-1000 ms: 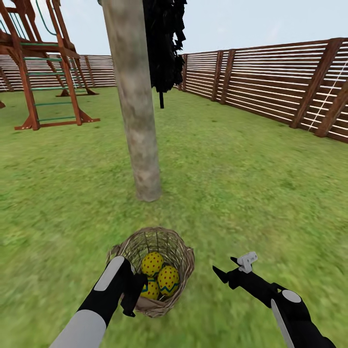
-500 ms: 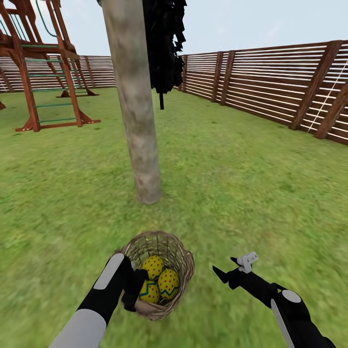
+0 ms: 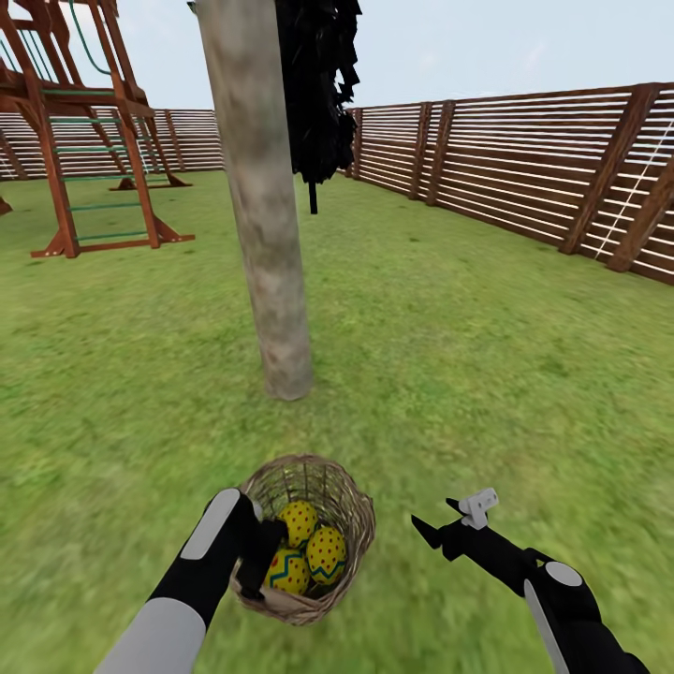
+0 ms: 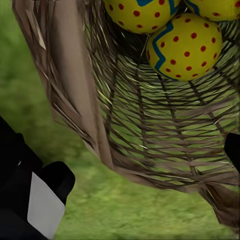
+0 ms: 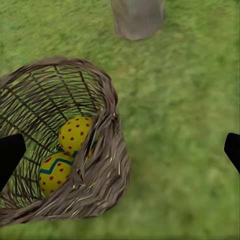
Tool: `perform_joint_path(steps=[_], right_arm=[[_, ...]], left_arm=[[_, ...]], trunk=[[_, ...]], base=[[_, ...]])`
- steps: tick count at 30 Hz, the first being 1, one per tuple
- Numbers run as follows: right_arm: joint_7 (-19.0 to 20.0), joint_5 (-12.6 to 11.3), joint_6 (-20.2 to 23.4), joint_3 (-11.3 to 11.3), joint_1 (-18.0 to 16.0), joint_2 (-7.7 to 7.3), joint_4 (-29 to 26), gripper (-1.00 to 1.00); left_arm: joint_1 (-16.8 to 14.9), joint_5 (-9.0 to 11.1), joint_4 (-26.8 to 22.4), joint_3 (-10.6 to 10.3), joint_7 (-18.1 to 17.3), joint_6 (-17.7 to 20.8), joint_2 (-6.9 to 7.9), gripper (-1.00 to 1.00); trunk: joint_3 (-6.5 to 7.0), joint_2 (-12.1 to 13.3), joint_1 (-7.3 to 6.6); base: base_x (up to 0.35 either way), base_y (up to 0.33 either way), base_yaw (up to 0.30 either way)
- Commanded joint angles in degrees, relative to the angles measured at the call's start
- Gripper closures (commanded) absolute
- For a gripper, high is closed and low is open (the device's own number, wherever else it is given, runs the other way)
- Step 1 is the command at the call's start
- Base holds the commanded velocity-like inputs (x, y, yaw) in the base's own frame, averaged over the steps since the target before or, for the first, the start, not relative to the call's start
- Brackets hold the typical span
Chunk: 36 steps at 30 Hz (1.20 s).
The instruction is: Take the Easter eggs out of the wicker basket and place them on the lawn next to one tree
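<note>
Nearest the robot, the left gripper (image 3: 257,571) is open over the left side of the basket (image 3: 351,552); in the left wrist view one finger (image 4: 42,197) lies outside the woven wall (image 4: 150,125) and the other tip shows at the far side, the wall between them. The basket is tilted, mouth up and toward the robot, and whether it touches the lawn (image 3: 468,374) cannot be told. Three eggs (image 3: 309,550) lie inside, touching one another — yellow with red dots and blue-green zigzags; the right wrist view shows two of them (image 5: 67,155) behind the rim. The right gripper (image 3: 447,524) hangs over grass just right of the basket, fingers parted, holding nothing; its dark tips (image 5: 10,155) stand at the two sides of its wrist view. Beyond the basket rises the tree (image 3: 267,234), a thick grey-brown trunk rooted in the lawn, near but apart from the basket. Farther off: a dark cypress (image 3: 318,84), a wooden play frame (image 3: 84,122) at the lawn's far left, and a slatted fence (image 3: 524,159) along its far and right edges.
</note>
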Motion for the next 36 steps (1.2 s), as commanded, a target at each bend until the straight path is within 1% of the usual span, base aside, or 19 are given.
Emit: perform_joint_path(steps=[1,6,8,9,10,11,13,17,20,21,22,25,28,32,36], right_arm=[[0.34,0.2,0.34,-0.1,-0.03,0.03,-0.06,-1.0],[0.33,0.2,0.34,-0.1,-0.03,0.04,-0.02,-1.0],[0.33,0.2,0.34,-0.1,-0.03,0.03,-0.02,-1.0],[0.33,0.23,0.34,-0.1,-0.03,0.02,-0.02,-1.0],[0.33,0.25,0.34,-0.1,-0.03,0.0,-0.02,-1.0],[0.33,0.26,0.34,-0.1,-0.03,-0.01,-0.02,-1.0],[0.33,0.28,0.34,-0.1,-0.03,-0.03,-0.02,-1.0],[0.33,0.28,0.34,-0.1,-0.03,-0.03,-0.02,-1.0],[0.33,0.29,0.35,-0.1,-0.03,-0.1,-0.02,-1.0],[0.33,0.29,0.35,-0.1,-0.03,-0.09,-0.02,-1.0],[0.33,0.29,0.36,-0.1,-0.03,-0.07,-0.02,-1.0],[1.3,0.57,0.9,-1.07,0.95,0.91,0.71,-1.0],[1.29,0.55,0.84,-1.72,1.92,1.78,0.6,-1.0],[1.09,0.53,0.78,-1.53,2.18,3.07,0.67,-1.0],[1.04,0.55,0.78,-1.44,2.17,3.22,0.68,-1.0]], left_arm=[[-0.02,-0.04,-0.61,-0.03,0.26,0.66,0.02,-1.0],[-0.02,-0.04,-4.42,-0.18,0.18,1.0,0.03,-1.0],[-0.02,-0.08,-5.09,-0.18,-0.12,3.41,0.06,-1.0],[-0.02,-0.06,-5.31,-0.16,-0.58,5.55,0.07,-1.0],[-0.02,-0.05,-5.43,-0.17,-1.26,6.83,0.08,-1.0],[-0.02,-0.08,-5.59,-0.17,-2.39,7.94,0.1,-1.0],[-0.02,-0.24,-6.11,-0.18,-6.52,10.77,0.4,-1.0],[-0.02,-0.45,-6.67,-0.18,-9.9,15.33,0.67,-1.0],[-0.02,-0.54,-7.86,-0.18,-13.84,19.39,0.86,-1.0],[-0.02,-0.55,-8.01,-0.18,-14.35,20.06,0.88,-1.0],[-0.02,-0.55,-8.36,-0.18,-15.37,21.52,0.91,-1.0],[0.77,0.49,-9.33,-0.61,-14.36,22.42,-0.07,-1.0],[0.85,1.52,-9.42,-0.69,-14.62,22.5,-1.04,-1.0],[1.01,1.82,-9.39,-1.09,-15.28,22.71,0.27,-1.0],[1.03,1.94,-9.38,-1.14,-15.32,22.81,1.56,-1.0]], trunk=[[0.14,0.39,-0.23],[1.03,2.4,-1.33],[1.39,3.2,-1.77],[1.57,3.6,-1.99],[1.75,4.0,-2.21],[1.93,4.41,-2.43],[2.29,5.21,-2.87],[3.01,6.81,-3.75],[3.55,8.01,-4.41],[3.73,8.42,-4.62],[3.91,8.82,-4.84],[3.9,8.81,-4.84],[3.9,8.81,-4.84],[3.9,8.81,-4.84],[3.9,8.81,-4.84]], base=[[0.0,0.0,0.0],[0.0,0.0,0.0],[0.0,0.0,0.0],[0.0,0.0,0.0],[0.0,0.0,0.0],[0.0,0.0,0.0],[0.0,0.0,0.0],[0.0,0.0,0.0],[0.0,0.0,0.0],[0.0,0.0,0.0],[0.0,0.0,0.0],[0.0,0.0,0.0],[0.0,0.0,0.0],[-0.063,0.0,0.0],[-0.248,0.0,0.0]])
